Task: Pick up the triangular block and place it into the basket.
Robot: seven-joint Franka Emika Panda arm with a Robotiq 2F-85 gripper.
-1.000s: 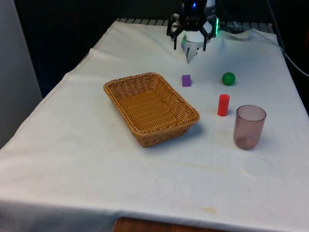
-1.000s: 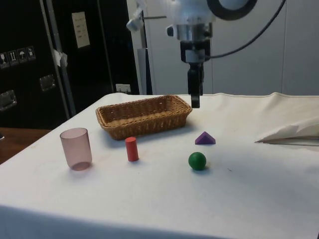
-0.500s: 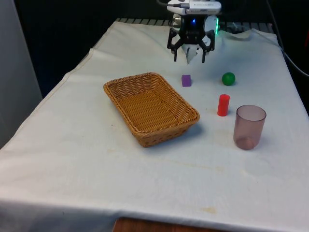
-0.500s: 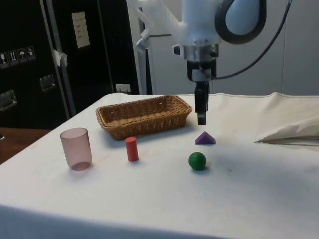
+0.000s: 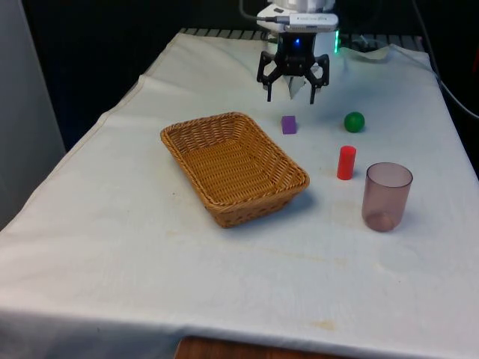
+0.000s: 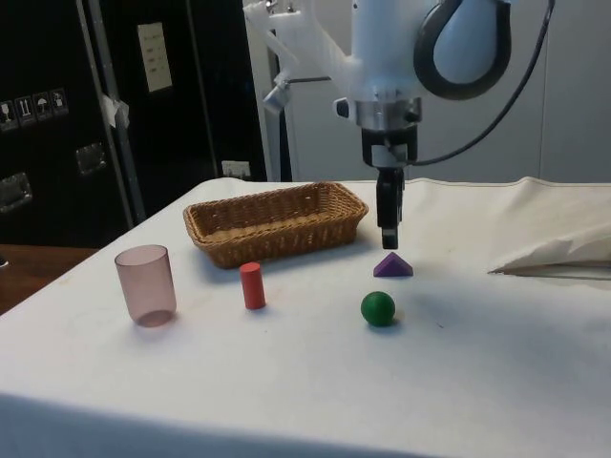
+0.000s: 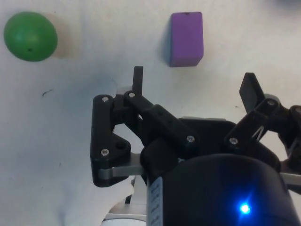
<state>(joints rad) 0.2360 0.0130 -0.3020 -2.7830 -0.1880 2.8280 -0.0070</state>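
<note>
Five things sit on the counter (image 5: 112, 247), counting the basket (image 5: 233, 166): nearest, toward the front view's right, a cup (image 5: 386, 196), then a red cylinder (image 5: 346, 162). Farther back, just beyond the basket's far corner, lies the purple block (image 5: 289, 124), a green ball (image 5: 354, 121) beside it. Above and just behind the block hangs the pincer (image 5: 291, 93), fingers (image 7: 137, 81) spread, holding nothing.
</note>
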